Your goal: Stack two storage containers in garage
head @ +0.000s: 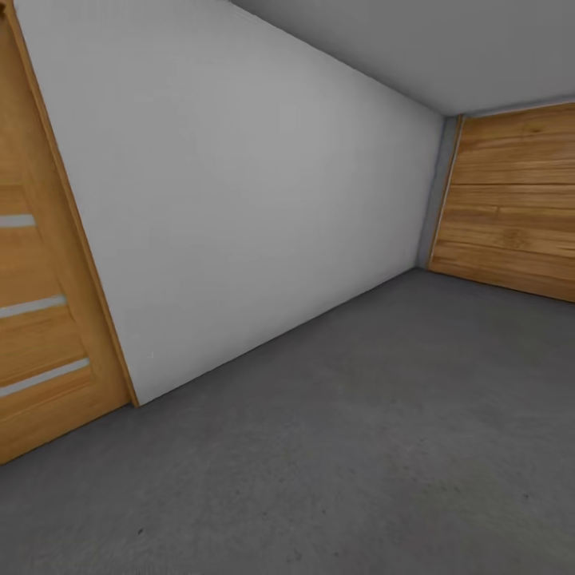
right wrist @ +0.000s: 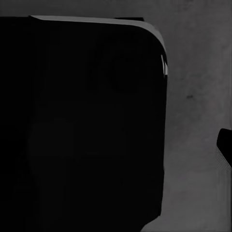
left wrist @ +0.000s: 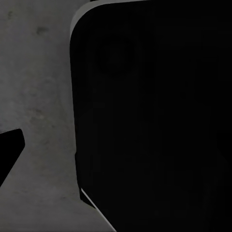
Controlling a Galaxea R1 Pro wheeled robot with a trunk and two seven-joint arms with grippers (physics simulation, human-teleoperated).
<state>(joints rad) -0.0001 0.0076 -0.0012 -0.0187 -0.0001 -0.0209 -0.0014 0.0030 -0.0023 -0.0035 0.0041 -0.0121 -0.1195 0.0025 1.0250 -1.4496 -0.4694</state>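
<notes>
- You're looking across the garage floor (head: pixel 375 447): dark grey mottled concrete, filling the lower head view and running to the walls.
- A plain white wall (head: pixel 239 200) slants across ahead of you.
- Wood-panelled garage door (head: pixel 511 200) at far right; a wooden door (head: pixel 40 319) with pale strips at left, cut off by the edge.
- Both wrist views show a large black robot body (left wrist: pixel 154 121) over concrete; whether either pincer is open or closed, you cannot tell.
</notes>
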